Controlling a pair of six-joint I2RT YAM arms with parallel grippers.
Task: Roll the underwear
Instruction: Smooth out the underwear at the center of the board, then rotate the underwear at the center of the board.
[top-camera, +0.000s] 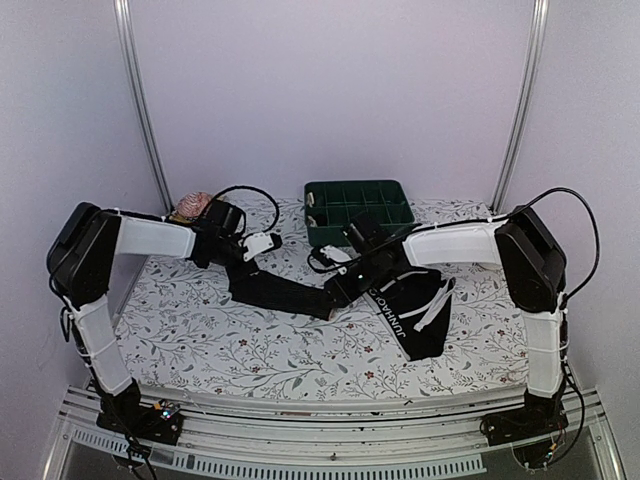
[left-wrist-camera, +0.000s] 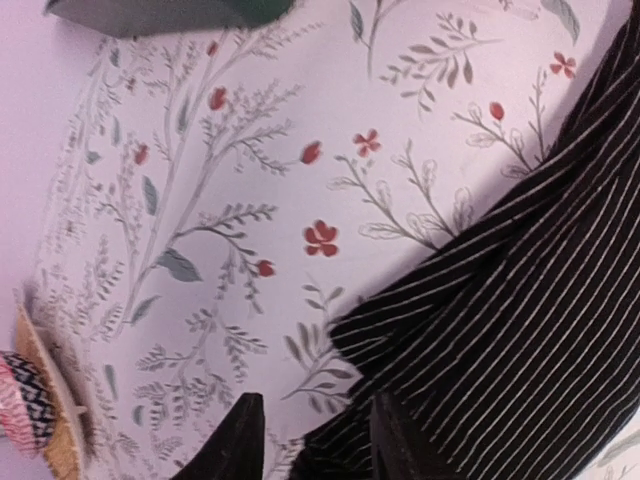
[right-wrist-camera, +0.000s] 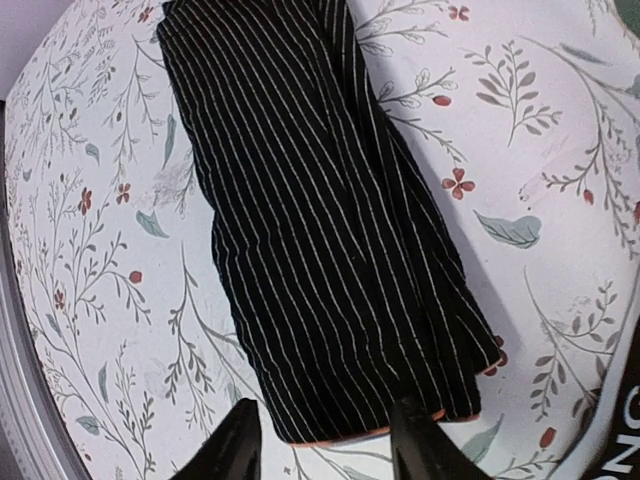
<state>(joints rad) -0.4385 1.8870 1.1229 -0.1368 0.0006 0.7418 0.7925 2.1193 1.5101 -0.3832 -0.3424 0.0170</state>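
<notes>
Near right: lettered black briefs (top-camera: 415, 310) lie flat. Centre: striped boxer briefs (right-wrist-camera: 320, 220), folded into a long strip on the floral cloth (top-camera: 200, 330). Right gripper (right-wrist-camera: 325, 412) is spread over the strip's orange-edged end. Left gripper (left-wrist-camera: 318, 405) is spread at the far end, pinching nothing. Risk: an uneven bite at either end, so the roll skews or the layers slip apart.

Pale lilac walls (top-camera: 330, 90) and two slanting metal posts (top-camera: 140, 100) enclose a white floral-print tabletop (top-camera: 200, 330).
</notes>
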